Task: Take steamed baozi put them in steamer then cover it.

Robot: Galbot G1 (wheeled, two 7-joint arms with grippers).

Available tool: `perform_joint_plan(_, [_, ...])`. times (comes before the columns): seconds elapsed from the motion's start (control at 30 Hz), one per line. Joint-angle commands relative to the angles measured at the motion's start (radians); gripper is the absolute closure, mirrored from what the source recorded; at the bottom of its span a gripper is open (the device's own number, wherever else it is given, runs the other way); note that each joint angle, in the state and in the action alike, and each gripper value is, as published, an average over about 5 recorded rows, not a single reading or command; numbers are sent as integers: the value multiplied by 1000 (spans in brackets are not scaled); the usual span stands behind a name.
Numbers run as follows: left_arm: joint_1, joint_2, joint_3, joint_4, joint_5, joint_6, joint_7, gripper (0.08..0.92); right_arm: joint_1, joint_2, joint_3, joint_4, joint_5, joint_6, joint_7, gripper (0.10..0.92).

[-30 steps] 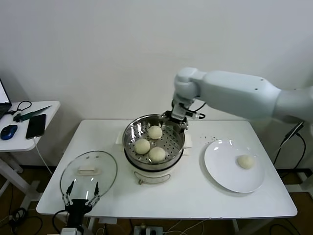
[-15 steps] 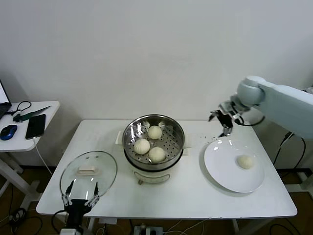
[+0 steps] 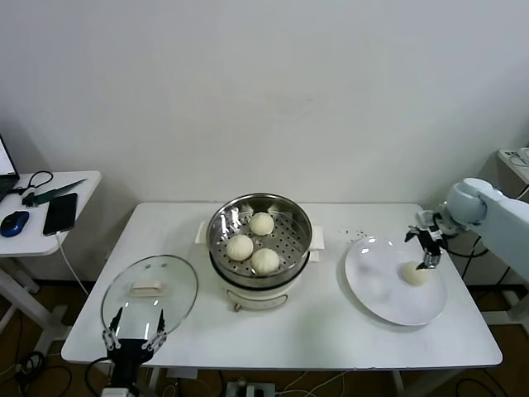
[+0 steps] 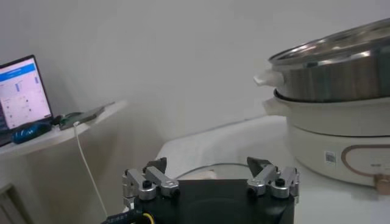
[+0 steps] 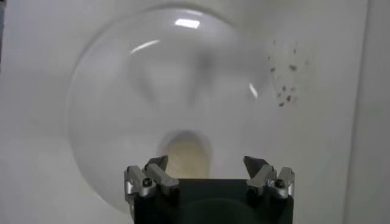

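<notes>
At the right of the head frame, my right end effector [image 3: 427, 246] hangs over the white plate [image 3: 380, 294], just above the last baozi [image 3: 414, 274], its fingers spread wide and holding nothing. In the right wrist frame the same end effector [image 5: 209, 175] shows at the bottom edge with both fingers apart, and the baozi [image 5: 184, 153] lies on the plate [image 5: 116, 103] between and beyond them, partly hidden by the end effector body.

In the centre of the head frame the steamer [image 3: 259, 241] stands on the white table [image 3: 331, 331], uncovered, with three baozi [image 3: 250, 241] resting on its perforated tray. The cover [image 3: 150, 291] lies flat on the table at lower left, handle up, well apart from the steamer.

My left end effector [image 3: 132, 342] sits at the bottom left edge of the head frame, by the near rim of the cover, open and empty. In the left wrist frame its fingers [image 4: 150, 181] stand apart, and the steamer [image 4: 341, 115] fills the right side.

At far left, a side table [image 3: 50, 217] carries a phone and a mouse.
</notes>
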Motion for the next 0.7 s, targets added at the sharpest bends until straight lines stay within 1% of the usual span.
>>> perform_joint_plan(0.03, [-9, -3, -3, 4, 1, 6, -2, 177, -194, 10, 185, -114, -106, -1, 2, 203])
perform_joint_plan(0.7, [0, -11, -3, 20, 16, 5, -6, 177, -150, 167, 186, -280, -124, 43, -6, 203])
